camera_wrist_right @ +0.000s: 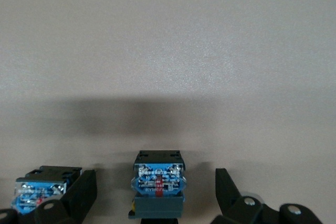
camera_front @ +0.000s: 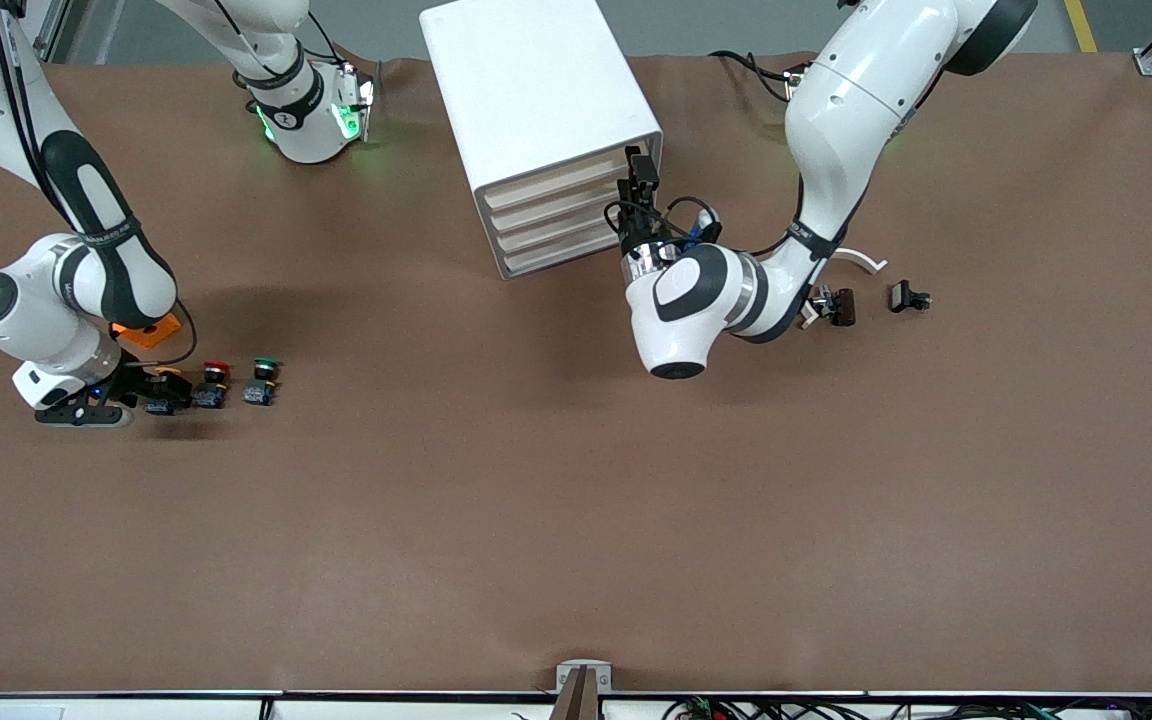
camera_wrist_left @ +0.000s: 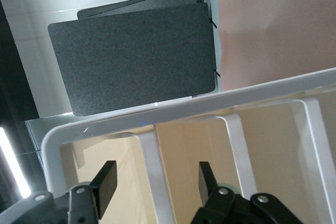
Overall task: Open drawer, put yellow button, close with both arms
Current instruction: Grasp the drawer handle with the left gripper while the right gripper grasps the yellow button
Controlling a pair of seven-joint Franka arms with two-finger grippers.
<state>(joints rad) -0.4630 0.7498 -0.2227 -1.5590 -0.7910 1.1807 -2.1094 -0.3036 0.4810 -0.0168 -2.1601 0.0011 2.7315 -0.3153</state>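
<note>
The yellow button (camera_wrist_right: 157, 190) is sitting between the right gripper's (camera_wrist_right: 157, 198) wide-open jaws, untouched; the left gripper (camera_wrist_left: 155, 187) is reaching level, part-open, at the drawer (camera_wrist_left: 178, 114).

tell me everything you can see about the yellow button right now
The yellow button is a small push button with a yellow-orange cap, a dark body and a blue base with printed markings. It lies on its side on the brown table toward the right arm's end, first in a row with a red-capped button and a green-capped button beside it. The right gripper is down around it, open, with a finger on each side and gaps showing, so nothing grips it yet.
</note>
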